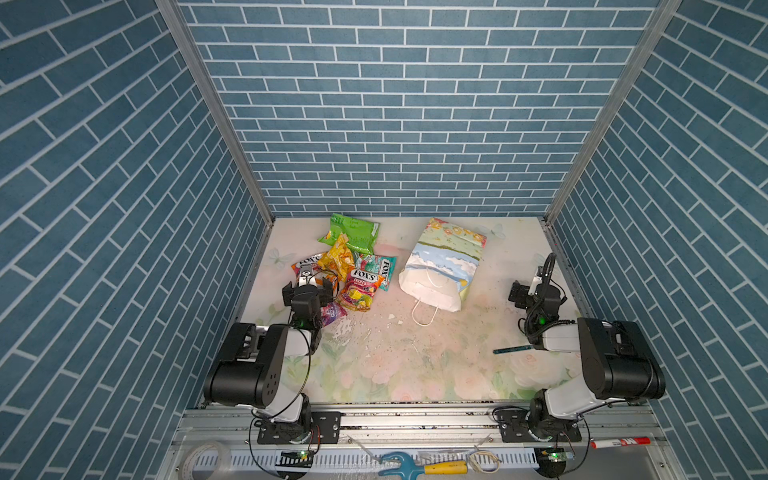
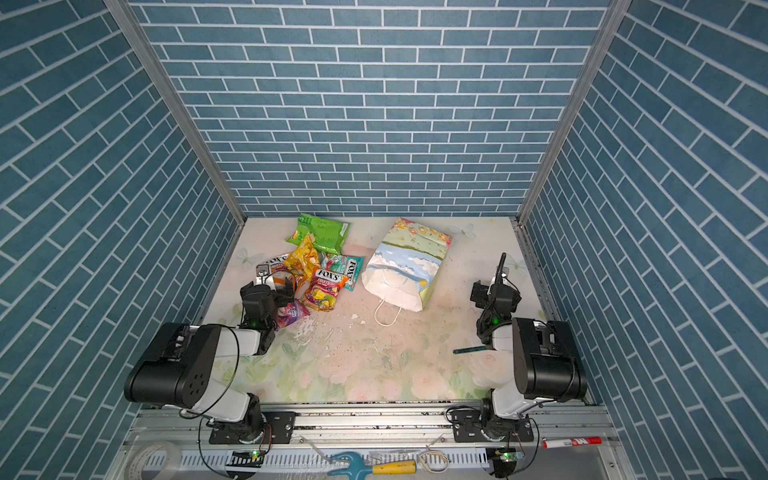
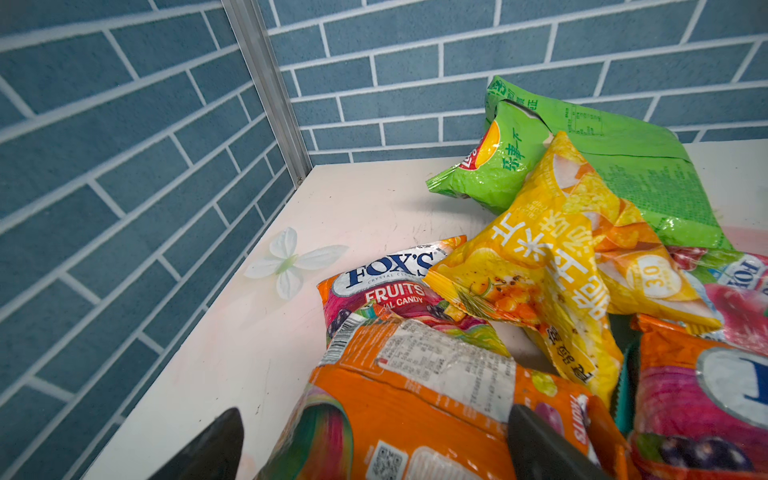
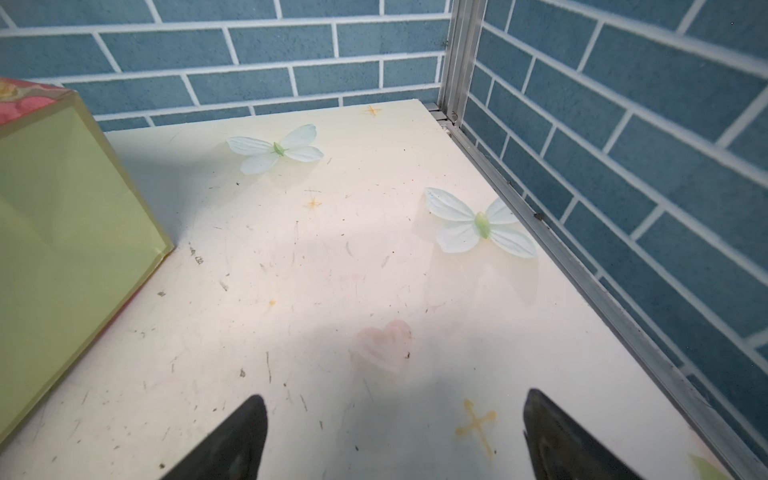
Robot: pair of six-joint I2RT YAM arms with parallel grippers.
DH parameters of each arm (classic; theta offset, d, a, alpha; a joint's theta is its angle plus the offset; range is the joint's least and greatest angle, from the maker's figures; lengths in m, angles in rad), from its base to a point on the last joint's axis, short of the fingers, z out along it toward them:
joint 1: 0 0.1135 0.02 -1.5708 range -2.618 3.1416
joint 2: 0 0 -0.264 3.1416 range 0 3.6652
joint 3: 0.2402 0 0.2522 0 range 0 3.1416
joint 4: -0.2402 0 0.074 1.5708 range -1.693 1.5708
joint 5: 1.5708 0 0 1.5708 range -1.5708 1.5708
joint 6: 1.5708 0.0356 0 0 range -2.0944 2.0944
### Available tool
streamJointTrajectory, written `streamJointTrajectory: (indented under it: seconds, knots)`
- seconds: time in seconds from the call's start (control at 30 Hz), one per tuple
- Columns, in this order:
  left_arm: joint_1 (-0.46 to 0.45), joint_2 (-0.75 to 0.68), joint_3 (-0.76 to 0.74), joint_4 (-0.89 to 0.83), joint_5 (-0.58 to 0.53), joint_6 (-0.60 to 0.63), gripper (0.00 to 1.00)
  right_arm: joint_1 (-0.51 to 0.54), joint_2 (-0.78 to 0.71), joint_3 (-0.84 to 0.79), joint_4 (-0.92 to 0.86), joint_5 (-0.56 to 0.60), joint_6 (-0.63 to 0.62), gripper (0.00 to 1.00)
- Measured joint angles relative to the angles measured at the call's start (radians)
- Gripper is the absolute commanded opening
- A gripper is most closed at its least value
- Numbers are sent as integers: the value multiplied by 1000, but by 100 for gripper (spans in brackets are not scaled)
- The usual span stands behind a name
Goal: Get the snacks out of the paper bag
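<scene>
A: Item one, your left gripper (image 3: pixel 376 411)?
B: Fingers spread wide, gripping nothing; an orange packet (image 3: pixel 415 399) lies between them
A: Your right gripper (image 4: pixel 395 397)?
B: Wide apart, empty, over bare table (image 4: pixel 332 270)
A: The snacks (image 1: pixel 349 270)?
B: Piled left of centre, outside the paper bag (image 1: pixel 440 266), which lies on its side to their right; green chip bag (image 1: pixel 355 232) farthest
</scene>
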Motion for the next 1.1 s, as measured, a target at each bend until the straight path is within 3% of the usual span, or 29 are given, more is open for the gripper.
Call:
streamJointTrajectory:
  seconds: [0.17, 1.1]
  knots:
    - [0, 0, 0, 0, 0, 0, 100, 0, 0, 0, 10, 6, 2, 99]
    - [0, 0, 0, 0, 0, 0, 99, 0, 0, -6, 25, 10, 1, 99]
